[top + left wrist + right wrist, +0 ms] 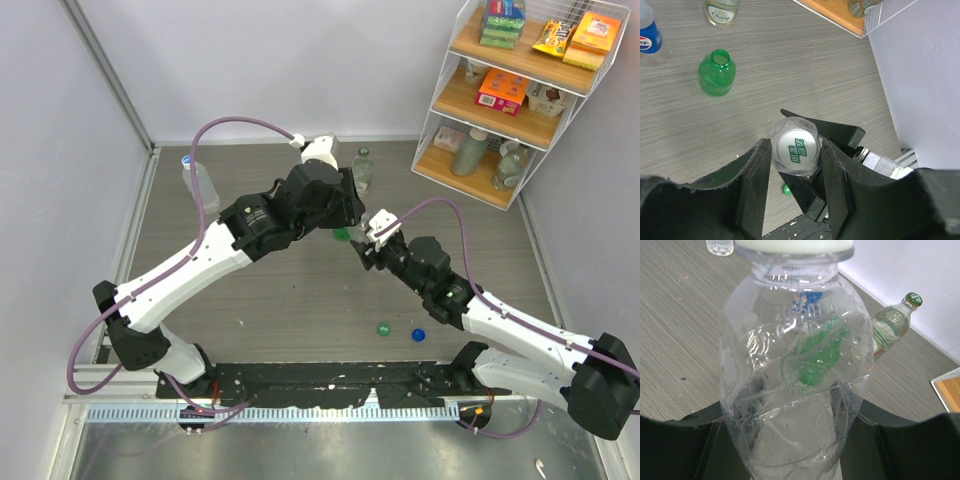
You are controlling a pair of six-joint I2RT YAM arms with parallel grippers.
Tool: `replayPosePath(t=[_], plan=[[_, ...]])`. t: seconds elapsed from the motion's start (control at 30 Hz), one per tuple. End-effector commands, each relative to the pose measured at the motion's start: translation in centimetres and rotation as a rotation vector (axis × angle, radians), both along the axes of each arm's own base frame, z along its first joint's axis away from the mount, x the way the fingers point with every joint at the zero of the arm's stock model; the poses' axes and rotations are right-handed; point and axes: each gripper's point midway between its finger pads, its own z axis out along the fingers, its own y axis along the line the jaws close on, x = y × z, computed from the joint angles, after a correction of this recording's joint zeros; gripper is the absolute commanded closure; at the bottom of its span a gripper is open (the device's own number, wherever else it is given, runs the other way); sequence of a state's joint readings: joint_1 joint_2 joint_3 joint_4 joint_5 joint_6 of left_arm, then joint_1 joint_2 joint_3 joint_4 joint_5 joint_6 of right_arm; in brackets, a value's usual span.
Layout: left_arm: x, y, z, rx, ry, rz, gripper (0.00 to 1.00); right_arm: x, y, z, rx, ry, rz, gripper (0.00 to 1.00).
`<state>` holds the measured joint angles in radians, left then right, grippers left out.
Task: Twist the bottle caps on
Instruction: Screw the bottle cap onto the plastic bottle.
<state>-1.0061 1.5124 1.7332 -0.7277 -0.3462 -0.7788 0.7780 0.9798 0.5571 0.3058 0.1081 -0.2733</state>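
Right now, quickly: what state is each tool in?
Left tool: set around the white cap; whether it grips cannot be told.
Right tool: closed, holding the clear bottle.

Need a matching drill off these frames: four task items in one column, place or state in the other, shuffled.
1. white cap
2. green bottle
3. plain clear bottle
4. blue cap

a. lying loose on the table
b. held between the right fingers
c. standing uncapped
d. on the clear bottle's neck, between the left fingers

Pairs: 1-d, 2-c, 3-b, 4-a
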Motion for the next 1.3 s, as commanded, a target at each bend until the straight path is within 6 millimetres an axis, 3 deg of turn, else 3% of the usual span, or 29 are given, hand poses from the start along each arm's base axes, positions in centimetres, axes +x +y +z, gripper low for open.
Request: replayPosePath(t=[0.0, 0.47, 0.7, 0.87, 1.0, 1.27], plan=[[0.1, -0.9, 0.9, -0.046, -0.025, -0.016, 0.53, 0.0, 0.1, 2.5, 0.059, -0.047, -0.003, 0.99], [-0.4, -0.7, 0.4, -0.039, -0.018, -0.038, 0.66, -0.5, 0.7, 2.8, 0.075, -0.040, 0.032, 0.99], [-2.5, -0.7, 0.1, -0.042, -0.003, -0.193, 0.70, -2.7, 2.1, 3.0, 0.054, -0.044, 0.187, 0.99], [-5.9, -0.3, -1.3, -0.066, 0.002, -0.439, 0.70, -4.9, 3.2, 4.1, 0.036, -0.056, 0.329, 0.99], [-6.0, 1.2, -1.8, -0.165, 0.039, -0.479, 0.74, -7.0, 4.3, 5.7, 0.089, -0.106, 0.460, 0.99], [-7.7, 1.0, -1.6, -0.176, -0.033, -0.631, 0.72, -7.8, 5.7, 8.6, 0.183, -0.081, 0.534, 0.99]])
